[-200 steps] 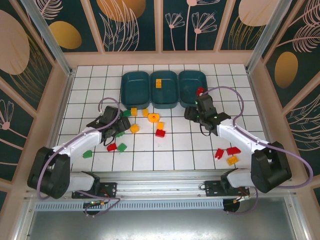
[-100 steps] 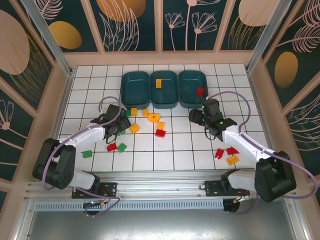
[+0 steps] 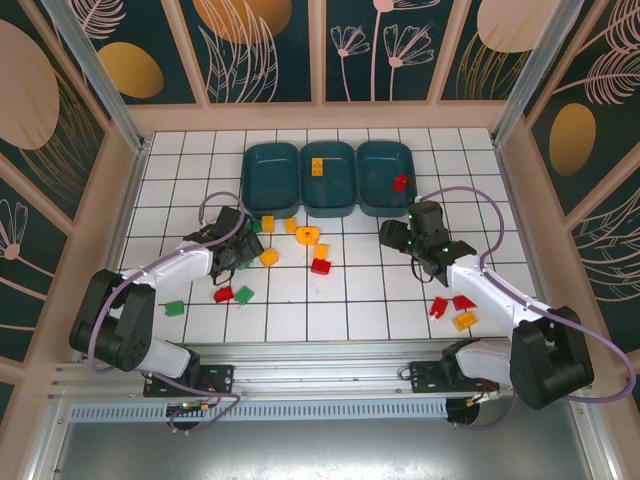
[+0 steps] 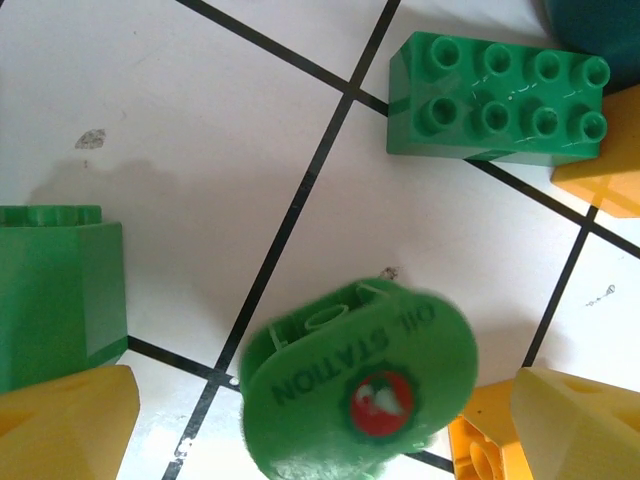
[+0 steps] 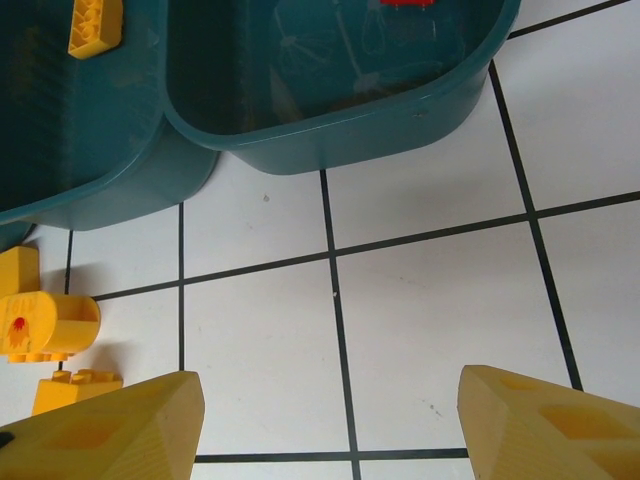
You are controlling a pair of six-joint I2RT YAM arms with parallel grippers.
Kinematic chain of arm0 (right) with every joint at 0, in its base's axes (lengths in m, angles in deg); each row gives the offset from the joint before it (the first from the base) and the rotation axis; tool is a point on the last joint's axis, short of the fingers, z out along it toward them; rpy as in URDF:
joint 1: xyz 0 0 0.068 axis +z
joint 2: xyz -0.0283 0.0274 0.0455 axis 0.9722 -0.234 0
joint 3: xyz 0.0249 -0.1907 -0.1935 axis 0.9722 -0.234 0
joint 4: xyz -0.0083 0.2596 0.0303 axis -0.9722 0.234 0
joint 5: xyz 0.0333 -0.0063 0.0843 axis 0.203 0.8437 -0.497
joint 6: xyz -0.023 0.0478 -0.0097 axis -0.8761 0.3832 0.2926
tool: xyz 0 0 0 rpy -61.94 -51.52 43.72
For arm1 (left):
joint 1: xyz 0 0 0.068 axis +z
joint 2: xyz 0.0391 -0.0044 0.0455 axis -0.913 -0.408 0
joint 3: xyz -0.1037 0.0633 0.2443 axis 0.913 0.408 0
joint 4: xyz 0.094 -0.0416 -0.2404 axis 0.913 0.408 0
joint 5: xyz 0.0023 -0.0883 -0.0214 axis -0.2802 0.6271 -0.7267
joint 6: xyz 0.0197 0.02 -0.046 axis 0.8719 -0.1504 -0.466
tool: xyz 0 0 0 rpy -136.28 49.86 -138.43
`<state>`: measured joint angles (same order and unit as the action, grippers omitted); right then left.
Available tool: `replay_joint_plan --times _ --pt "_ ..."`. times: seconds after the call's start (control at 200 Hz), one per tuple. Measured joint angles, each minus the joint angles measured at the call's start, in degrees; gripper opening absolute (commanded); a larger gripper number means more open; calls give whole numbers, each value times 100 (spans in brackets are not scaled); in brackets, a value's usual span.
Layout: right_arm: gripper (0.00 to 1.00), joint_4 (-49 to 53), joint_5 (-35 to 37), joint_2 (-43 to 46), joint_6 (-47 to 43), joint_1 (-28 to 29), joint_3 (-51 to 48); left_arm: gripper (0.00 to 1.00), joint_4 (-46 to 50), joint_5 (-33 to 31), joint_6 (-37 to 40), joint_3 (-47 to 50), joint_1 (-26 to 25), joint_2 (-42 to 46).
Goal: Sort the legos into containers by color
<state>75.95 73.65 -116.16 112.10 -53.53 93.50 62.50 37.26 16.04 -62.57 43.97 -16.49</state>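
Overhead + close wrist cams; shared: containers (image 3: pixel 335 192)

The left arm was stretched forward and bent inward at the elbow, with the left gripper (image 3: pixel 243 254) pointed down and its fingers (image 4: pixel 65 425) spread wide. The right gripper (image 3: pixel 390 232) was likewise angled down, its fingers (image 5: pixel 545 430) held apart.

This looks like a robot laboratory cell, not a home. A white tiled table (image 3: pixel 380 300) is closed in by aluminium posts (image 3: pixel 97 75) and printed wall panels (image 3: pixel 265 50). A left arm (image 3: pixel 170 268) and a right arm (image 3: pixel 490 290) are bolted to a metal rail (image 3: pixel 320 375).
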Motion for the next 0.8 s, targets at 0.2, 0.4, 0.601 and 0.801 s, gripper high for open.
replay_joint_plan --times 0.2,0.4,0.601,0.801 --pt "69 -13 -42 0 -2 -37 -4 88 -24 79 149 -208 0 -481" --pt "68 -13 -48 26 -2 -149 -118 85 -17 208 243 -238 0 -599" --pt "67 -61 -155 28 2 -186 -142 71 -48 203 527 -402 0 -828" --pt "67 -103 -197 28 2 -186 -142 66 -70 118 855 -584 0 -1062"
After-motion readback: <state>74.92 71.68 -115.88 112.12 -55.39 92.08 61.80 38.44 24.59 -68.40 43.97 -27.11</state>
